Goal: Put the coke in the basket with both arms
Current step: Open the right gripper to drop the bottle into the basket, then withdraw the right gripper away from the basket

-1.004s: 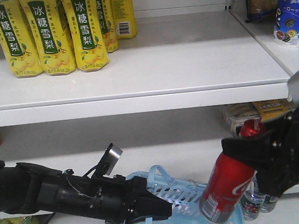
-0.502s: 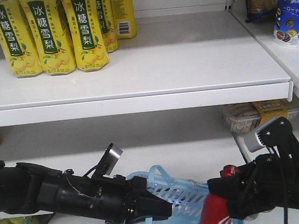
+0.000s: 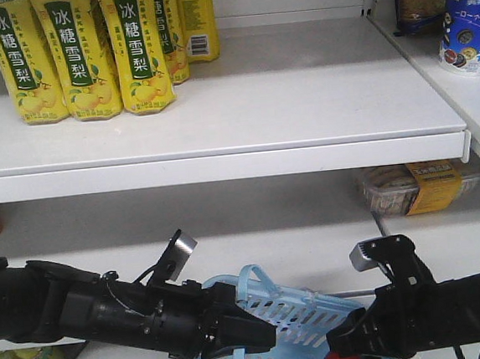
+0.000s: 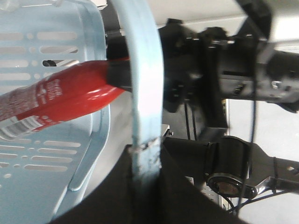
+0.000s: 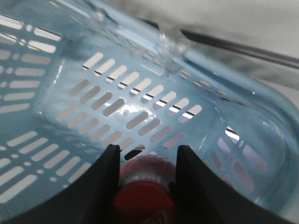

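Lowering step: right claw [image 5: 142,179] clenched on the coke [image 4: 60,100], now inside the basket [image 5: 70,116] toward 5 o'clock in the front view. Left claw [image 4: 145,182] clamped on the basket's handle [image 4: 142,70]. Next, probably: set it on the floor, release, withdraw upward.

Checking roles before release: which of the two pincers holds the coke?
The right pincer: its fingers flank the red coke inside the basket. The left pincer clamps a basket handle instead.

Glossy red coke [image 4: 65,100], translucent smooth plastic basket [image 5: 140,98], matt black gripper [image 5: 145,172], matt white shelf [image 3: 242,112]
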You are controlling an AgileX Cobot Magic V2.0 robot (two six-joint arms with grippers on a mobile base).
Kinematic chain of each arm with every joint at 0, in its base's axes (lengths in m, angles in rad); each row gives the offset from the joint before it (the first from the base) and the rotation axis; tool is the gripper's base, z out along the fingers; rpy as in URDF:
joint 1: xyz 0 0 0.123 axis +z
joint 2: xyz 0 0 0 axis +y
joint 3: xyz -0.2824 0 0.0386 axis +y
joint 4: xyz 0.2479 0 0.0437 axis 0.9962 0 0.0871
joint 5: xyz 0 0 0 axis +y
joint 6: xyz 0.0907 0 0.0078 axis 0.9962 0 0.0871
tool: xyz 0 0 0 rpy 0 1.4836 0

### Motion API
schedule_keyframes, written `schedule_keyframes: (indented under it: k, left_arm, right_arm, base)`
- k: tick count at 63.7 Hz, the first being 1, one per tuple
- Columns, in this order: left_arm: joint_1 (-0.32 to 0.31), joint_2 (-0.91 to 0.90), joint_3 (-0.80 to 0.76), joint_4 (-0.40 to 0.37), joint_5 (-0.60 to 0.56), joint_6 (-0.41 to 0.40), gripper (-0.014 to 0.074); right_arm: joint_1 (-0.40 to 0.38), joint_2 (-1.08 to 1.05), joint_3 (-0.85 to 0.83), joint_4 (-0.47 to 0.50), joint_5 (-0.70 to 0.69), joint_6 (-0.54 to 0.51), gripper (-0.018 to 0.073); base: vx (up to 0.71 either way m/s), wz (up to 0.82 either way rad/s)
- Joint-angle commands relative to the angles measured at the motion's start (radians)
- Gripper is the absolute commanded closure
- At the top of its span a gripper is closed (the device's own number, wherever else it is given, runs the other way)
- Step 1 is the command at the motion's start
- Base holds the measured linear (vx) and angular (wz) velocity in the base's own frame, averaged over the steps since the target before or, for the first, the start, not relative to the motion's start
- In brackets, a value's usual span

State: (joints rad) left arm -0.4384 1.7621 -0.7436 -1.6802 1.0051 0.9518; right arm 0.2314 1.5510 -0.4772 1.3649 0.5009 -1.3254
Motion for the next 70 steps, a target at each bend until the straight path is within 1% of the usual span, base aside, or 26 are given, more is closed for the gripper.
schedule_keyframes:
  k: [1, 10, 19, 26, 39, 47, 53, 60, 64, 70]
  left_arm:
    - [-0.002, -0.046, -0.022, -0.1, 0.075, 0.006, 0.0603]
    - [-0.002, -0.046, -0.022, -0.1, 0.075, 0.006, 0.0603]
    - [-0.002, -0.046, -0.022, -0.1, 0.075, 0.006, 0.0603]
    - [-0.002, -0.046, -0.022, -0.1, 0.075, 0.006, 0.0603]
    - [-0.002, -0.046, -0.022, -0.1, 0.075, 0.006, 0.0603]
    - [-0.002, -0.046, -0.022, -0.1, 0.075, 0.006, 0.0603]
    - [-0.002, -0.046, -0.022, -0.1, 0.075, 0.006, 0.0603]
    - [-0.002, -0.046, -0.022, -0.1, 0.075, 0.006, 0.0603]
    - [-0.002, -0.046, -0.022, -0.1, 0.075, 0.006, 0.0603]
    - [-0.002, -0.046, -0.022, -0.1, 0.075, 0.006, 0.0603]
  right_arm:
    - [0.001, 0.039, -0.03, 0.045, 0.033, -0.037, 0.0468]
    - [0.001, 0.096, -0.03, 0.045, 0.034, -0.029, 0.0373]
    - [0.001, 0.105, -0.03, 0.045, 0.034, -0.029, 0.0253]
    - [0.0, 0.095, -0.033, 0.045, 0.037, -0.03, 0.0196]
    - [0.0, 0.048, -0.033, 0.044, 0.07, -0.025, 0.0186]
    - [0.0, -0.019, -0.033, 0.04, 0.092, -0.023, 0.0185]
    - [-0.002, -0.083, -0.033, 0.017, 0.1, 0.013, 0.0185]
    - [-0.002, -0.178, -0.033, -0.084, 0.096, 0.099, 0.0185]
    - [-0.002, -0.234, -0.033, -0.174, 0.089, 0.158, 0.0185]
    - [-0.002, -0.331, -0.033, -0.349, 0.083, 0.279, 0.0185]
  base:
    - [0.0, 0.0]
    - [0.0, 0.0]
    - [0.0, 0.0]
    - [0.0, 0.0]
    - [0.0, 0.0]
    - [0.0, 0.0]
    - [0.0, 0.0]
    - [0.0, 0.0]
    - [0.0, 0.0]
    - [0.0, 0.0]
